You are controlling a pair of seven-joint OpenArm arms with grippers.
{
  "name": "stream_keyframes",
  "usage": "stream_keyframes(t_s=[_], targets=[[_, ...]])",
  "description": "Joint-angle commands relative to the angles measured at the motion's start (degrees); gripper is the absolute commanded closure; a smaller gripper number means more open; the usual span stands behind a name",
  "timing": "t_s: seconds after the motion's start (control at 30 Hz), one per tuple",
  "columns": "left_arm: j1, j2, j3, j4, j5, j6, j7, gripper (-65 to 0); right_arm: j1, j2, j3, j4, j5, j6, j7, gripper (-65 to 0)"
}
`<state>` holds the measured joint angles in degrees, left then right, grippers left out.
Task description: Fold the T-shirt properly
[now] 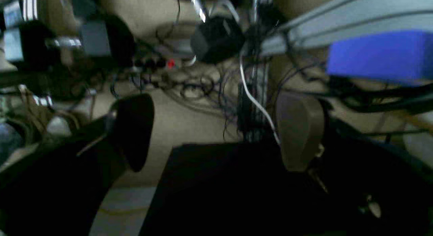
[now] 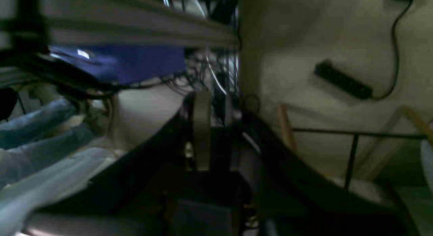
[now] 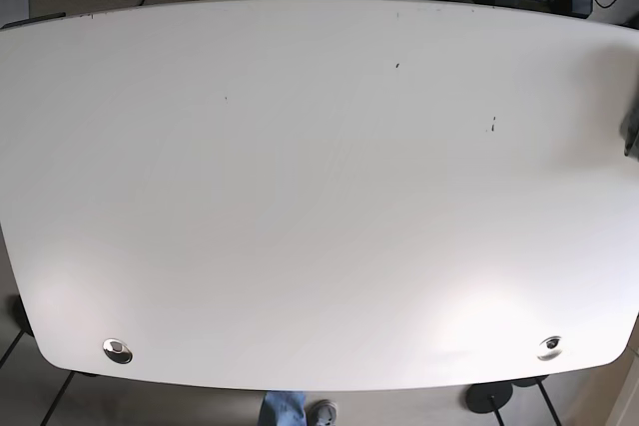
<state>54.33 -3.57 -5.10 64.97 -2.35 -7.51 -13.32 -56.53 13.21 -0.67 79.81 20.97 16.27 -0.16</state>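
Observation:
No T-shirt shows on the white table (image 3: 319,197) in the base view, and neither gripper is in that view. A dark sliver (image 3: 631,127) at the table's right edge is too small to identify. In the blurred left wrist view my left gripper (image 1: 216,134) is open, its dark finger (image 1: 133,131) and grey pad (image 1: 299,134) far apart and empty, facing floor and cables. In the dim right wrist view my right gripper (image 2: 209,127) looks shut with nothing between its fingers, the grey pad (image 2: 202,127) seen edge-on.
Both wrist views look below table level at tangled cables (image 1: 189,83), a metal frame (image 1: 338,26) and a blue object (image 1: 379,55). A black power strip (image 2: 341,80) lies on the floor. A person's jeans (image 2: 33,124) are near; jeans and a shoe (image 3: 300,411) show at the table's front edge.

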Motion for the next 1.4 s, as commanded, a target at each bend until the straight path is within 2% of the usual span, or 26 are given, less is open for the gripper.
stream_keyframes(t_s=[0.03, 0.13, 0.27, 0.33, 0.47, 0.63, 0.73, 0.9, 0.97, 1.0, 1.1, 1.17, 1.4], targets=[[-2.59, -0.95, -0.13, -5.06, -0.07, -0.10, -0.88, -51.7, 2.25, 0.19, -1.49, -5.22, 0.26, 0.30, 0.82, -7.1], [-7.51, -1.04, -0.13, -13.59, 0.02, -0.10, -0.88, -51.7, 7.87, 0.19, -5.00, -14.36, 0.26, 0.21, 1.00, -7.1], [-14.90, -1.13, -0.13, -24.75, 0.11, -0.10, -0.88, -51.7, 13.15, 0.11, -8.70, -25.35, 0.26, 0.04, 8.65, -7.1], [-18.76, -1.13, -0.13, -29.85, 0.11, -0.10, -0.88, -51.7, 17.28, 0.11, -10.98, -31.59, 0.35, 0.04, 9.44, -7.1], [-23.69, -2.27, -0.04, -37.15, 0.11, -0.10, -0.88, -51.7, 22.91, -1.56, -10.98, -39.59, 0.35, 0.04, 9.61, -7.1], [-30.98, -2.45, -0.04, -47.34, 0.20, -0.10, -0.88, -51.7, 28.01, -2.00, -11.25, -44.87, 0.35, 0.04, 9.61, -7.1], [-33.89, -2.45, -0.04, -50.77, 0.20, -0.10, -0.79, -51.7, 31.35, -3.32, -11.25, -48.91, 0.26, 0.04, 9.61, -7.1], [-39.51, -2.27, -0.13, -53.06, 0.11, 0.26, 8.35, -51.9, 37.76, -3.50, -11.25, -56.82, 0.26, 0.04, 9.61, -7.6], [-40.13, -2.18, -0.13, -53.15, 0.11, 5.79, 8.97, -52.1, 39.08, -3.50, -11.25, -56.91, 0.26, -0.05, 9.61, -7.8], [-40.57, -2.10, -0.13, -53.32, 0.20, 8.96, 8.97, -52.2, 39.52, -3.50, -11.25, -56.91, 0.26, -0.40, 9.61, -7.8], [-41.97, -1.13, 2.16, -53.59, 0.20, 9.13, 8.97, -52.2, 40.58, -3.41, -11.33, -57.00, 0.26, -5.06, 9.53, -7.8], [-42.06, -0.95, 2.86, -53.59, -0.16, 9.22, 8.97, -52.2, 40.66, -3.41, -11.33, -57.00, 0.26, -6.91, 9.53, -7.9], [-42.24, 0.10, 3.13, -53.50, 0.11, 9.40, 8.62, -52.2, 40.75, -3.50, -11.33, -56.82, 0.26, -7.35, 9.53, -7.9]])
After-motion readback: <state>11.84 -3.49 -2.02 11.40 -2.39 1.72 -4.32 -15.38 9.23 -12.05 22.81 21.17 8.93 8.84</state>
